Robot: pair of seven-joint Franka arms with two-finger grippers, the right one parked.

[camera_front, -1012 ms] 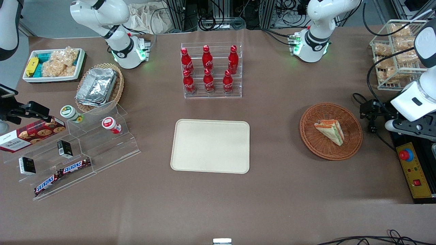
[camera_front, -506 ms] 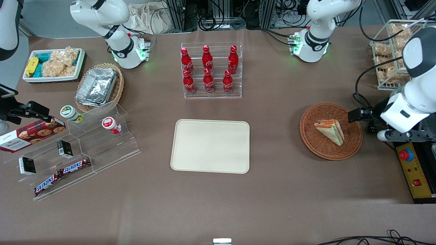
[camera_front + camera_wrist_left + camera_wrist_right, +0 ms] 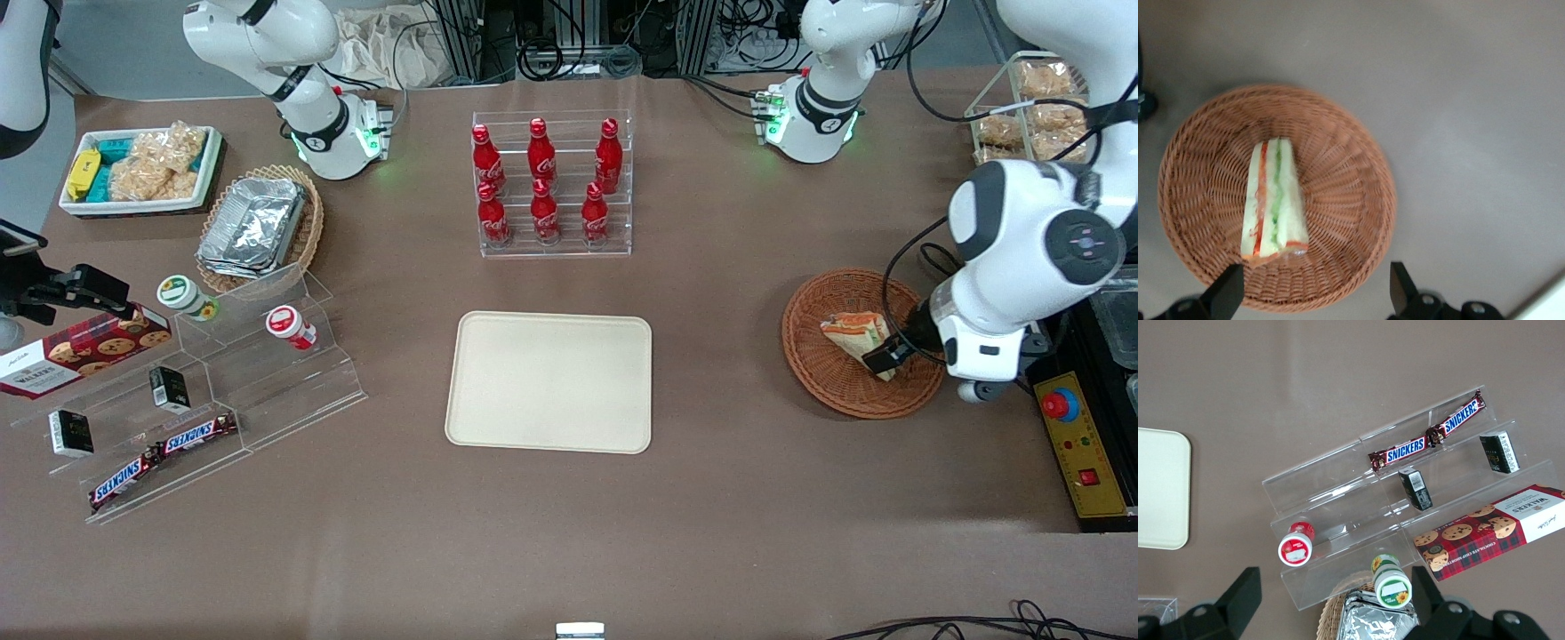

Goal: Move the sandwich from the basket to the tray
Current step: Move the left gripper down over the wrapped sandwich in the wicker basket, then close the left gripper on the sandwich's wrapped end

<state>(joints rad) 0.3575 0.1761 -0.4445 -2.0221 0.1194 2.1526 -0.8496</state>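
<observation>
The sandwich, a pale wedge with orange, green and red layers, lies in the round reddish-brown wicker basket toward the working arm's end of the table. My left gripper hangs above the basket, over the sandwich's end, and is open with nothing between its fingers. The left wrist view looks straight down on the sandwich in the basket, and the gripper straddles the basket's rim with its fingertips wide apart. The cream tray lies bare at the table's middle, and its edge also shows in the right wrist view as the tray.
A clear rack of red cola bottles stands farther from the camera than the tray. A stepped acrylic shelf of snacks, a tan basket of foil trays and a white snack bin sit toward the parked arm's end. A yellow control box lies beside the basket.
The left arm has swung in from the table's edge over the basket, bringing the open gripper above the sandwich. Sandwich, basket and tray have not moved.
</observation>
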